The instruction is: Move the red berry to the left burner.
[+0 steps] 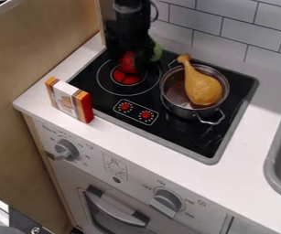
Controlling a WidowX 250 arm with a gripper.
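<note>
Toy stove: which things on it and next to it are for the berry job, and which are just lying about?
For the job:
- red berry, at the gripper
- left burner, where the berry should go

Just lying about:
- pot on the stove's right side
- drumstick in the pot
- box on the counter

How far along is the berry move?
Nearly done, by the look of it. Done: red berry brought to the left burner, showing at its rear half. In hand: pincer is right at the berry; can't tell whether it's gripped or already resting. Left, probably: set it down if held, release, back the arm off.
</note>
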